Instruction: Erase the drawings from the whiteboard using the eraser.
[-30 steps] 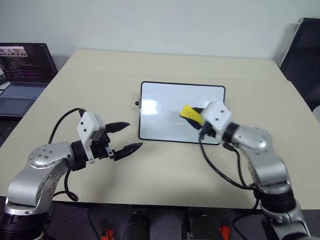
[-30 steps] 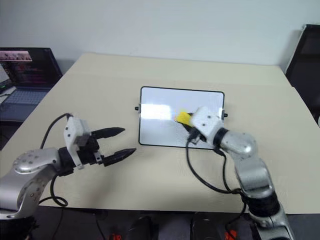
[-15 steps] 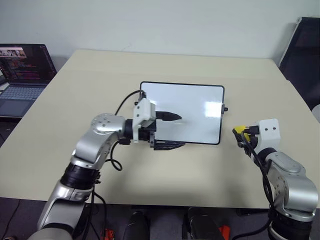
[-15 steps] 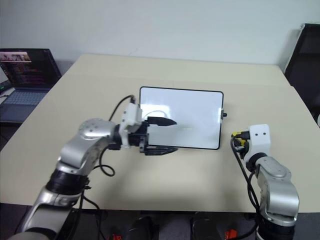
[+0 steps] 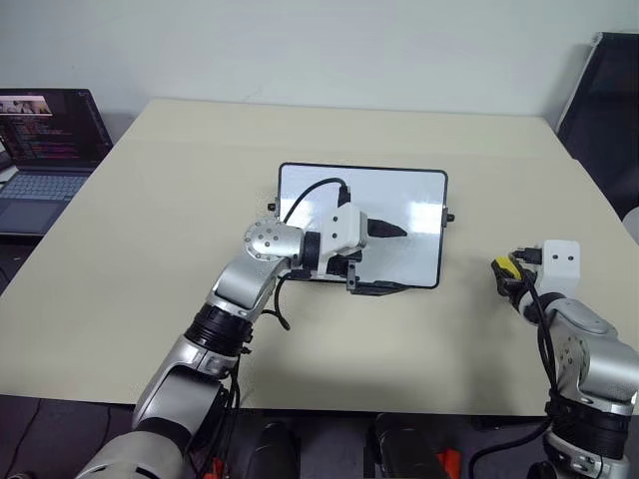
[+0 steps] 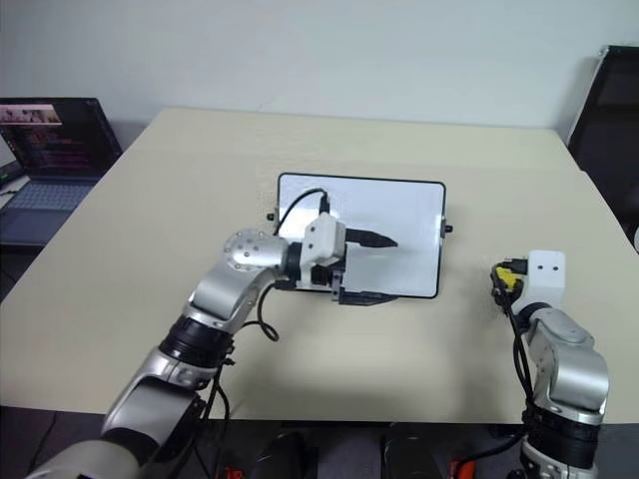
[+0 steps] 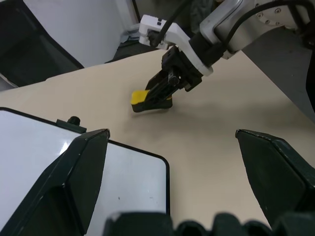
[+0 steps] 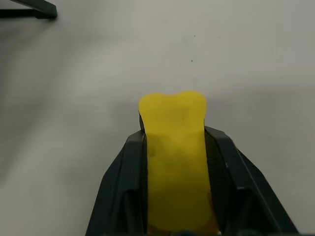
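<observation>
The whiteboard [image 5: 399,195] lies flat at the middle of the beige table [image 5: 180,190]. Its visible surface looks plain white, and no drawings are in view. My left gripper [image 5: 394,259] reaches across the board's near right part with its fingers wide open and nothing between them. In the left wrist view the board's corner [image 7: 138,167] lies between those fingers [image 7: 81,177]. The yellow eraser [image 5: 502,266] is to the right of the board, low over the bare table. My right gripper [image 5: 510,275] is shut on the eraser [image 8: 174,147], whose end sticks out past the fingertips.
An open laptop [image 5: 45,150] stands at the far left beside the table. A black chair [image 5: 609,110] is at the far right. The table's near edge [image 5: 379,407] runs below both arms.
My left gripper has swung right from the table's left side to over the board. My right gripper has carried the eraser off the board, rightward and down toward the table.
</observation>
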Available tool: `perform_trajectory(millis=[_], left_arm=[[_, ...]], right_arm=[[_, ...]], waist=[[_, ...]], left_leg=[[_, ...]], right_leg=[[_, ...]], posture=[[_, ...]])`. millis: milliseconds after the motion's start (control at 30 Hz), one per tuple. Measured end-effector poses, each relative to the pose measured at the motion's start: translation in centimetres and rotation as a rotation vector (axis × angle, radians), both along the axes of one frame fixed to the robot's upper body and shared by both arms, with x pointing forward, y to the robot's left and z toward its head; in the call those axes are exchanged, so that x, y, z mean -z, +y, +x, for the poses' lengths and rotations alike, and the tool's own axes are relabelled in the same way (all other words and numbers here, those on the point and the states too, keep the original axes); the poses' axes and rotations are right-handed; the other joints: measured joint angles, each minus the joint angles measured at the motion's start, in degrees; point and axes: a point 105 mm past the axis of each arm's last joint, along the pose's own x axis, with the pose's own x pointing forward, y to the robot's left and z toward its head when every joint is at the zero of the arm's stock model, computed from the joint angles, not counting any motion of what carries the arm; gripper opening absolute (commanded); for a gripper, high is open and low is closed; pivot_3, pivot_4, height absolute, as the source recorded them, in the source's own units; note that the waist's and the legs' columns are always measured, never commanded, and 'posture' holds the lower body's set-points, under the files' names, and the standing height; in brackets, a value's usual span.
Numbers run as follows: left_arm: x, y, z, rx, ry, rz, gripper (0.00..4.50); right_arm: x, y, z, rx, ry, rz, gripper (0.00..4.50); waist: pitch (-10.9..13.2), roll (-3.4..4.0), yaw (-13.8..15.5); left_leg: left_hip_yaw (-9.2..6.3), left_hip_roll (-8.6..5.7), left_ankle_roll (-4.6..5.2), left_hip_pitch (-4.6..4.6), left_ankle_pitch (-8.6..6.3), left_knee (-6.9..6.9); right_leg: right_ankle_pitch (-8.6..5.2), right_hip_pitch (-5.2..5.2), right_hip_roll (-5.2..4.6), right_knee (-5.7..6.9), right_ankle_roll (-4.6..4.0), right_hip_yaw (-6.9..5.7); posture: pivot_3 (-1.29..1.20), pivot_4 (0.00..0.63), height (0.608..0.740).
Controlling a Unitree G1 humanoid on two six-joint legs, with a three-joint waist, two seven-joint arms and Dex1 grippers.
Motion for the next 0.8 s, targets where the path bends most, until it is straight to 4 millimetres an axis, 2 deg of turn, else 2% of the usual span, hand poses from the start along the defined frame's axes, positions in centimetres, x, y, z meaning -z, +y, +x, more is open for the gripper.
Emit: perform_trajectory(millis=[133,233,333,400,533,567,633,700,800], left_arm=[[0.0,0.1,0.2,-0.019,-0.005,0.004,4.5],[0.2,0.3,0.2,-0.04,0.005,0.003,4.5],[0.2,1.1,0.6,-0.112,0.016,-0.022,4.5],[-0.3,2.5,1.1,-0.197,0.02,-0.056,4.5],[-1.1,7.6,1.4,-0.485,0.091,-0.196,4.5],[-1.1,8.7,1.2,-0.55,0.114,-0.227,4.5],[-0.8,10.9,0.6,-0.692,0.149,-0.282,4.5],[0.0,13.3,-0.3,-0.869,0.189,-0.344,4.5],[1.2,14.7,-1.0,-1.045,0.21,-0.395,4.5]], right_arm=[[0.7,-0.7,0.3,0.018,0.005,-0.005,3.45],[0.3,-0.5,0.6,0.007,-0.03,0.001,4.48],[-0.5,-0.4,0.6,0.002,-0.073,-0.012,4.48],[-1.8,-0.1,0.4,-0.025,-0.125,-0.042,4.48],[-6.2,1.7,-1.5,-0.097,-0.314,-0.128,4.48],[-6.6,2.2,-2.1,-0.109,-0.342,-0.14,4.48],[-6.0,3.2,-3.5,-0.129,-0.353,-0.157,4.48],[-4.0,4.3,-4.9,-0.122,-0.343,-0.141,4.48],[-2.0,4.2,-6.4,-0.06,-0.364,-0.115,4.48]], waist=[[0.01,0.03,0.02],[0.03,0.11,-0.01],[0.06,0.16,0.0],[0.13,0.28,-0.07],[0.15,0.37,-0.19],[0.15,0.37,-0.07],[0.13,0.33,0.07],[0.1,0.28,0.33],[0.08,0.25,0.76]], left_leg=[[-0.01,-0.01,0.0,0.0,0.0,0.01],[-0.01,-0.01,0.0,0.0,0.0,0.0],[-0.03,-0.01,0.0,0.0,0.0,0.0],[-0.03,-0.01,0.0,0.0,0.0,-0.01],[-0.15,0.02,0.01,0.01,-0.01,-0.08],[-0.16,0.02,0.0,0.01,-0.01,-0.07],[-0.17,0.02,-0.01,0.01,-0.02,-0.07],[-0.16,0.0,-0.03,0.01,-0.03,-0.05],[-0.13,-0.06,-0.05,0.03,-0.02,0.12]], right_leg=[[0.0,0.02,0.0,0.0,0.01,0.0],[0.0,0.02,0.0,0.0,0.02,0.0],[0.0,0.02,0.0,0.0,0.02,0.0],[-0.01,0.02,0.0,0.01,0.04,0.0],[-0.06,0.02,0.03,0.04,0.06,-0.09],[-0.07,0.04,0.03,0.03,0.06,-0.1],[-0.09,0.1,0.01,-0.02,0.05,-0.13],[-0.12,0.13,-0.05,-0.08,0.0,-0.14],[-0.22,0.22,-0.14,-0.14,-0.23,-0.11]], posture=[[0.0,0.15,0.74],[0.0,0.15,0.74],[0.0,0.15,0.74],[0.0,0.15,0.74],[0.0,0.15,0.74],[0.0,0.15,0.74],[0.0,0.15,0.74],[0.0,0.15,0.74],[0.0,0.15,0.74]])
